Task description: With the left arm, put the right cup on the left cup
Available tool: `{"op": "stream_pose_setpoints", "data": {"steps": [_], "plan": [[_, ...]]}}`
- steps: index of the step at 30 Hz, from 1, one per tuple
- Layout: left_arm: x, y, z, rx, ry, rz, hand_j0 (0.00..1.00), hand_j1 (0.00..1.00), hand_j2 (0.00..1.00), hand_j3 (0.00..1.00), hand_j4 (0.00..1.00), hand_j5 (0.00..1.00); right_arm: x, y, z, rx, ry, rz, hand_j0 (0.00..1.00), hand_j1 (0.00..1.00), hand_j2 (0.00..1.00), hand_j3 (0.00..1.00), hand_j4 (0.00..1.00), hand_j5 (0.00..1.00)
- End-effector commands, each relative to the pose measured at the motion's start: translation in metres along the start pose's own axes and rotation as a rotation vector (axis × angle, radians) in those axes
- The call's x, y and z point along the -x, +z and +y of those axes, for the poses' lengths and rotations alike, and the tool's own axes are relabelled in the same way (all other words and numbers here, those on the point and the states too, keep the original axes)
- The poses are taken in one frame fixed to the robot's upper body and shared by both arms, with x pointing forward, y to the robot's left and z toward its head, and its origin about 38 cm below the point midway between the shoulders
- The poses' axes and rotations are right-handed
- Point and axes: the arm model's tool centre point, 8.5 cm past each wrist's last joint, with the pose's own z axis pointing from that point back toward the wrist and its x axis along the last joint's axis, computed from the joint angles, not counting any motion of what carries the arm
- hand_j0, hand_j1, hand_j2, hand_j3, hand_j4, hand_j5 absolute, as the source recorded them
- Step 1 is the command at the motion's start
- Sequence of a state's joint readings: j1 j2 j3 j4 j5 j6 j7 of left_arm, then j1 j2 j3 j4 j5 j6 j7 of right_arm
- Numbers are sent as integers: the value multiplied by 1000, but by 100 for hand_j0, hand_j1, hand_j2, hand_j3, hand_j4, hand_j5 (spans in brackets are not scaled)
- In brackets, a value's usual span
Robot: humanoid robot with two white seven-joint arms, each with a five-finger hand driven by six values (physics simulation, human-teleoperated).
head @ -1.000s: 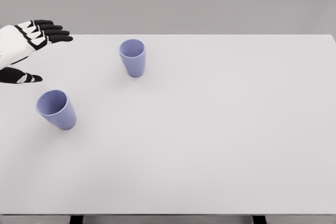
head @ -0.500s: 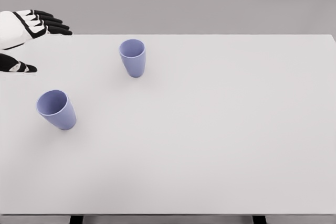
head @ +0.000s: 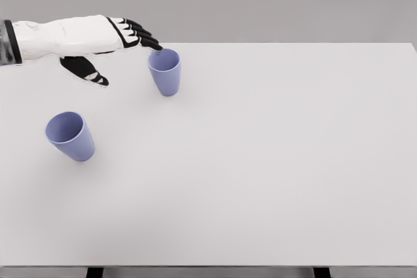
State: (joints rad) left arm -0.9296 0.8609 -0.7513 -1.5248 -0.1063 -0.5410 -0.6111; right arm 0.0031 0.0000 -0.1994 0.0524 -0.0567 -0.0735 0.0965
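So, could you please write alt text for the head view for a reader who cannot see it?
The left robot hand reaches in from the left, fingers open, fingertips by the rim of the right cup. The left cup stands nearer on the white table. Both cups are lavender and upright.

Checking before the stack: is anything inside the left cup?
The left cup stands open-mouthed and tilts toward the camera; its visible inner wall shows nothing inside. The very bottom is hidden by the near rim. The left hand is over by the right cup.
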Motion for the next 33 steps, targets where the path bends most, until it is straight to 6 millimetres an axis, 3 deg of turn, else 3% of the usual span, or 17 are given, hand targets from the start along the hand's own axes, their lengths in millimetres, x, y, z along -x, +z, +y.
{"op": "stream_pose_setpoints", "data": {"steps": [1, 6, 19, 25, 27, 33], "plan": [[4, -26, -32, 69, 67, -26, 100, 100, 100, 100, 100, 100, -1, 0, 0, -1, 0, -2, 100, 100, 100, 100, 100, 100], [21, -49, -14, 105, 54, -2, 100, 100, 100, 100, 100, 100, 0, 0, 0, 0, 0, 0, 100, 100, 100, 100, 100, 100], [63, -99, 1, 142, 102, 105, 100, 100, 100, 100, 100, 100, 0, 0, 0, 0, 0, 1, 100, 100, 100, 100, 100, 100], [66, -103, -5, 166, 94, 122, 100, 100, 100, 100, 100, 100, -1, 0, 0, -1, 0, -2, 100, 100, 100, 100, 100, 100], [75, -109, -16, 210, 92, 165, 100, 100, 100, 100, 100, 100, 0, 0, 0, 0, 0, 0, 100, 100, 100, 100, 100, 100], [72, -117, -18, 218, 88, 160, 100, 100, 100, 100, 100, 100, -1, 0, 0, -1, 0, -2, 100, 100, 100, 100, 100, 100]]}}
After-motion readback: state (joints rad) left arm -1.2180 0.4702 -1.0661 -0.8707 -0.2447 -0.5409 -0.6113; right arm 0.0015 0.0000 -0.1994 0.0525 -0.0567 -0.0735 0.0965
